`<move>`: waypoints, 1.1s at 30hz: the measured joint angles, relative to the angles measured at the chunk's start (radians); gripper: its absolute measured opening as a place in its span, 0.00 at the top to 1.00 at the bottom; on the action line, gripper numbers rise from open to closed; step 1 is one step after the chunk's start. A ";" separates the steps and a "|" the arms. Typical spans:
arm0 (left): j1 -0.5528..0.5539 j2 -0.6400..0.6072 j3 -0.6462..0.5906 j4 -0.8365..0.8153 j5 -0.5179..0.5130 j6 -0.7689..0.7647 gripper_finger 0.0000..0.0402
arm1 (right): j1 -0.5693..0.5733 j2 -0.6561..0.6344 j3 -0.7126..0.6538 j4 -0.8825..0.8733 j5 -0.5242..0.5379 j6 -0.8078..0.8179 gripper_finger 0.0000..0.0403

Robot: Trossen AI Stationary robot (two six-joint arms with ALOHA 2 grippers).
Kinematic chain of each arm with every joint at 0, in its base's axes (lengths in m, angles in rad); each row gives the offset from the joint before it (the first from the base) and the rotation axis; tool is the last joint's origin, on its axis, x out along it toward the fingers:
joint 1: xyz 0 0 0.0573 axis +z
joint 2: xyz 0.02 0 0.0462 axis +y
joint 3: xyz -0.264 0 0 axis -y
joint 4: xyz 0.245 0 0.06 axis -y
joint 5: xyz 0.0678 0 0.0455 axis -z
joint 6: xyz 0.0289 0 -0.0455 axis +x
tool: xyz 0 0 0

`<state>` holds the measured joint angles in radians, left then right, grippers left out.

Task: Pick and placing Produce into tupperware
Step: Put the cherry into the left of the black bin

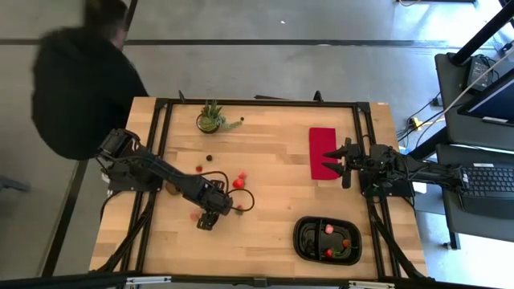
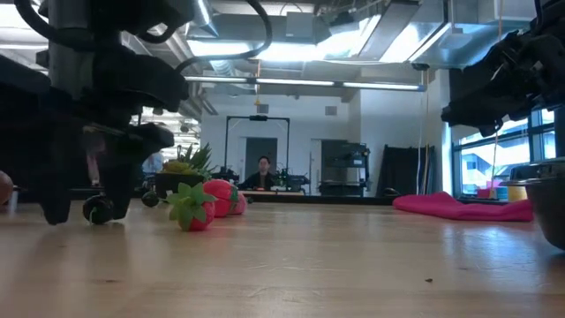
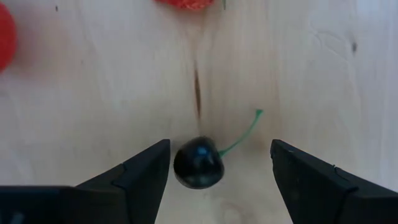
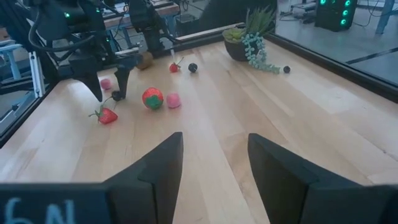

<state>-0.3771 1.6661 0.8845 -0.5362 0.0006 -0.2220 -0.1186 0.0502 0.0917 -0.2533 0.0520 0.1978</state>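
My left gripper [image 3: 219,180] is open and points down at the table, with a black cherry [image 3: 198,163] on a green stem lying between its fingers. The cherry sits close to one finger, and I see no touch. In the high view this gripper [image 1: 207,217] is in the middle of the table's near-left part, among scattered red pieces [image 1: 238,183]. A green-topped strawberry [image 2: 196,208] lies on the wood. The black tupperware [image 1: 303,241] sits near the near right corner with a few red pieces inside. My right gripper [image 4: 214,162] is open and hovers over the red cloth [image 1: 323,144].
A potted plant [image 1: 210,119] stands by the far edge. A brown kiwi-like oval [image 4: 145,60], a dark berry [image 4: 193,67] and pink pieces [image 4: 173,100] lie around my left arm. A person in black [image 1: 76,88] stands beyond the far left corner. Bare wood lies between the arms.
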 joint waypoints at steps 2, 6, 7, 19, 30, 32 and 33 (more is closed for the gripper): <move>0.000 0.000 0.000 0.000 0.000 0.019 0.33 | 0.000 0.000 0.000 -0.001 0.000 0.003 0.54; 0.000 0.000 0.000 -0.007 -0.002 0.023 0.33 | 0.000 0.000 0.000 0.000 0.000 0.003 0.54; 0.000 0.000 0.000 -0.009 -0.005 0.022 0.33 | 0.000 0.000 0.000 -0.001 0.000 0.003 0.54; 0.000 0.000 0.000 -0.021 -0.028 0.016 0.36 | 0.000 0.000 0.000 -0.001 0.000 0.006 0.54; 0.000 0.000 0.000 -0.024 -0.029 0.049 0.56 | 0.000 0.000 0.000 0.000 0.000 0.005 0.54; 0.000 0.000 0.000 -0.023 -0.029 0.049 0.58 | 0.000 0.000 0.000 0.000 0.000 0.005 0.54; 0.000 0.000 0.000 -0.020 -0.029 0.049 0.59 | 0.000 0.000 0.000 0.000 0.000 0.005 0.54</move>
<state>-0.3775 1.6661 0.8845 -0.5563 -0.0284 -0.1730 -0.1187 0.0502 0.0917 -0.2535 0.0521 0.2024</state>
